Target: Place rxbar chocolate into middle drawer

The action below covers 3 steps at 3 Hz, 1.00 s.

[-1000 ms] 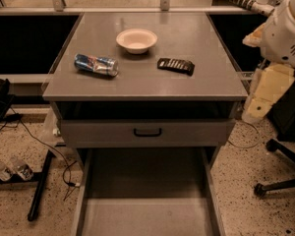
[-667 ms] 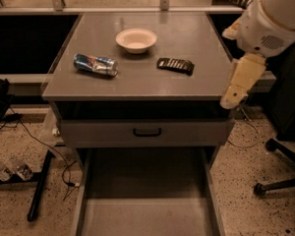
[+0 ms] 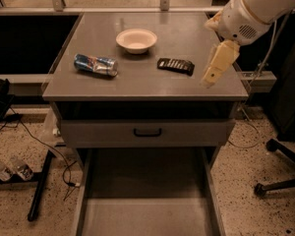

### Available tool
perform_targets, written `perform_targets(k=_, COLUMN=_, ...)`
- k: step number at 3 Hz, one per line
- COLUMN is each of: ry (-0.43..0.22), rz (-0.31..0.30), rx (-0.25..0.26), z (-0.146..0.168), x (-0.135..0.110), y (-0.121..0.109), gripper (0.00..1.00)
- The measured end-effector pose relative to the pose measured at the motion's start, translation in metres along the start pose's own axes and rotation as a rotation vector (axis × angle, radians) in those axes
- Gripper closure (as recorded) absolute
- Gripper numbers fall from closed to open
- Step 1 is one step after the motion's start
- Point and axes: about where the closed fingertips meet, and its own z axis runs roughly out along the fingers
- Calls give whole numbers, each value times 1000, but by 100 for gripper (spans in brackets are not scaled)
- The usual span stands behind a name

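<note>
on the cabinet top (image 3: pixel 137 80), rxbar chocolate (image 3: pixel 175 65), open gripper fingers (image 3: pixel 219 63) just beside

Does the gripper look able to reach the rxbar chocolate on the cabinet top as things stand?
Probably yes. The gripper hangs above the cabinet top, just right of the rxbar chocolate, with bare surface between them. The white bowl and the blue can lie farther left, out of the way.

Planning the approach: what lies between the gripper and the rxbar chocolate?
Only bare tabletop, in the camera view; the gripper hangs just right of the rxbar chocolate.
</note>
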Motion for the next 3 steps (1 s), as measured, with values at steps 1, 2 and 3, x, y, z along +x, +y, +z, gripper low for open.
perform_targets(k=1, ry=-87, rz=11, rx=21, z=14, x=-1, y=-17, gripper=0)
perform_targets(k=2, ry=-140, rz=32, rx=91, z=30, x=0, y=-42, gripper=0)
perform_targets(k=3, ry=-140, rz=31, rx=91, z=30, x=0, y=-42, gripper=0)
